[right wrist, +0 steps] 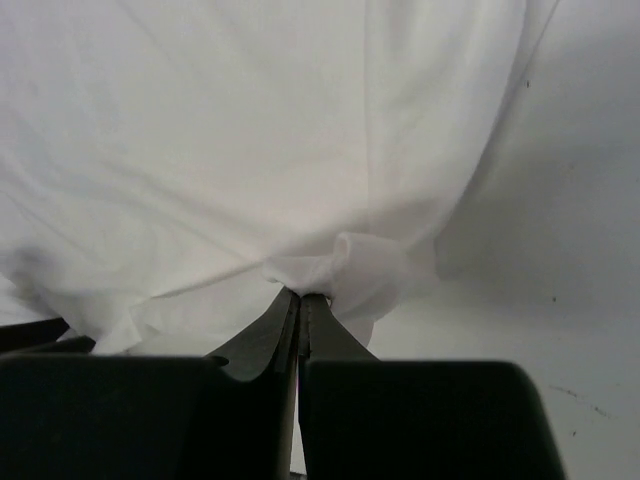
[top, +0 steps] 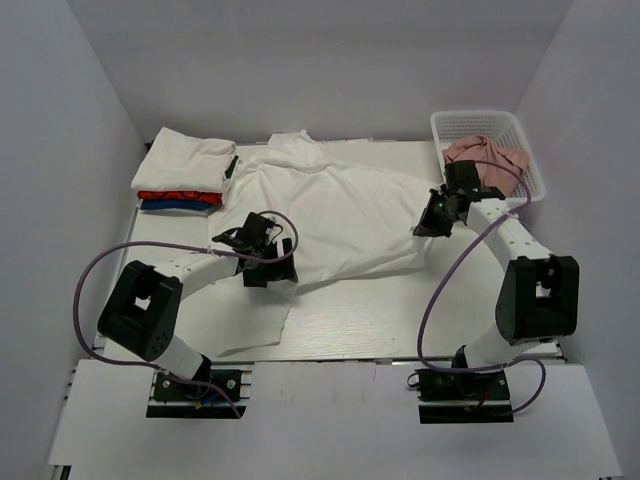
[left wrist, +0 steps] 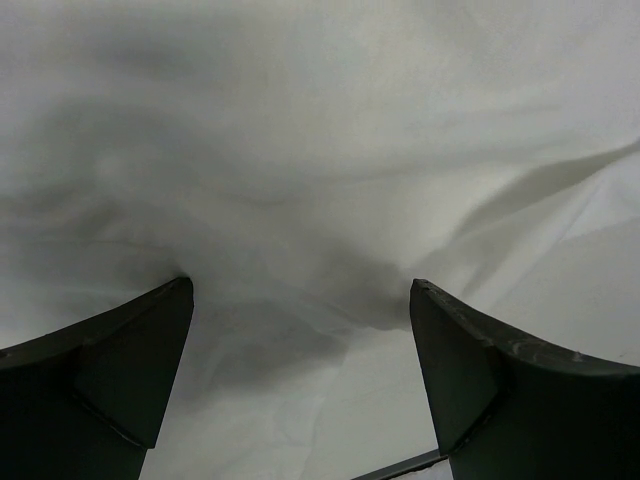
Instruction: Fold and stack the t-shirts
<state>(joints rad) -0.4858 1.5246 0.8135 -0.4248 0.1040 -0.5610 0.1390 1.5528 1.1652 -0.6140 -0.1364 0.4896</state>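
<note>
A large white t-shirt (top: 340, 215) lies spread and rumpled over the middle of the table. My right gripper (top: 430, 222) is at its right edge, shut on a bunched fold of the white cloth (right wrist: 345, 270). My left gripper (top: 268, 262) hovers over the shirt's lower left part with its fingers (left wrist: 130, 370) wide apart and only white cloth (left wrist: 320, 200) under them. At the back left stands a stack of folded t-shirts (top: 180, 175): a white one on top, a red one and a blue one beneath.
A white plastic basket (top: 488, 140) at the back right holds pinkish cloth (top: 486, 158). White walls close in the table on the left, back and right. The bare tabletop (top: 420, 310) shows at the front right.
</note>
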